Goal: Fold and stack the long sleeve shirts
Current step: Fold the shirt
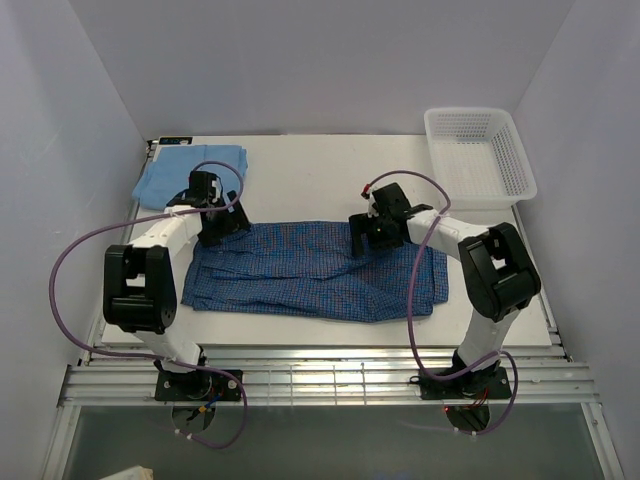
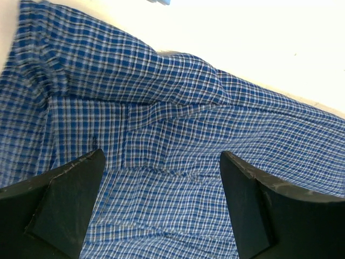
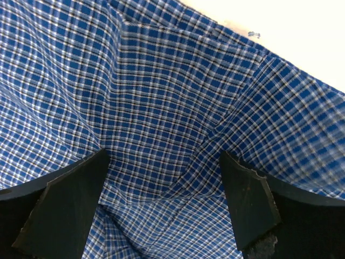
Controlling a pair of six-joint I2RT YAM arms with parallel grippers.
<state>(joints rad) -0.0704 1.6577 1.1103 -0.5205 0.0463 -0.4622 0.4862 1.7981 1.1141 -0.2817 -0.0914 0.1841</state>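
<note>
The dark checked shirt (image 1: 315, 272) lay flat across the middle of the bench (image 1: 320, 175), its long axis running left to right in front of both my bases. Both sets of jaws stood over its far long edge, so nearly all of the cloth lay on the near side of them. My left jaws were wide apart with nothing between them, just above the shirt's far left corner. In the left wrist view I saw only wrinkled check beneath them and bare bench beyond. My right jaws were apart too and empty, over the far edge somewhat right of the middle, with a soft ridge of cloth between the tips in the right wrist view. I could not tell from any view whether either pair touched the fabric.

The plain light blue shirt (image 1: 190, 172) sat folded at the far left corner, just beyond my left arm (image 1: 165, 235) and apart from the checked one. The white basket (image 1: 480, 160) stood at the far right.

I judged the checked shirt only partly folded, a long band. Its left end was nearer my left jaws, its right end nearer my right arm (image 1: 450, 225).
</note>
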